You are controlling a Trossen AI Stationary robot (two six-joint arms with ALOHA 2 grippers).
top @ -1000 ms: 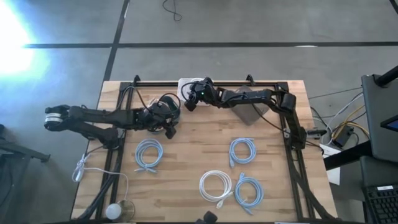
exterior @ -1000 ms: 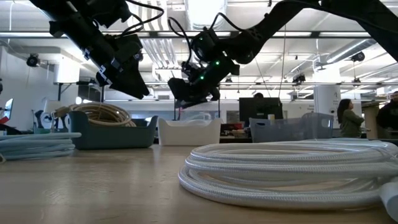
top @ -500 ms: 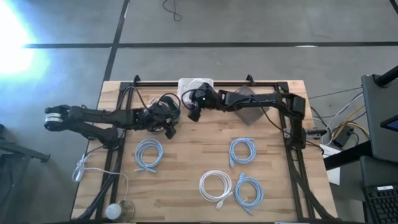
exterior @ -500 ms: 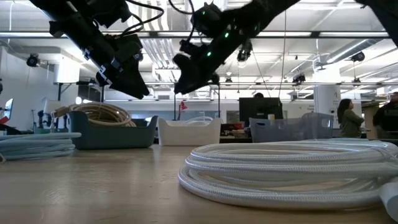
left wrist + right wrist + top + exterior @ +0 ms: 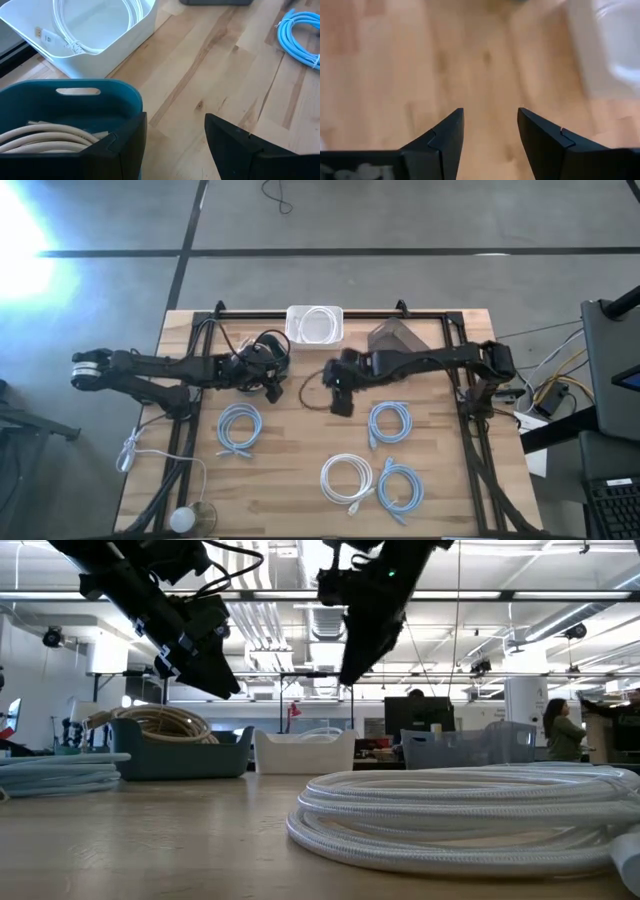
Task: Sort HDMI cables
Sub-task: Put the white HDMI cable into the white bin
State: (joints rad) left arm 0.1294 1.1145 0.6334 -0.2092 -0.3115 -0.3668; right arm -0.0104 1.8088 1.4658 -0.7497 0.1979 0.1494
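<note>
Wooden table (image 5: 300, 430) bearing four coils: blue cables (image 5: 239, 427) at 8, (image 5: 390, 421) at 4, (image 5: 399, 486) at 5; white cable (image 5: 346, 478) at 6. Right gripper (image 5: 340, 402) hovering mid-table, fingers parted, empty. Left gripper (image 5: 276, 388) hanging beside teal bin (image 5: 70, 100), fingers parted, empty.

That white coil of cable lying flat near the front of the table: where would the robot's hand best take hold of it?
Probably from straight above, pinching one side of the ring. The white coil lies flat on the table, so only its bundled strands offer something to close on. Its far arc looks freest; a blue coil crowds one side.
</note>
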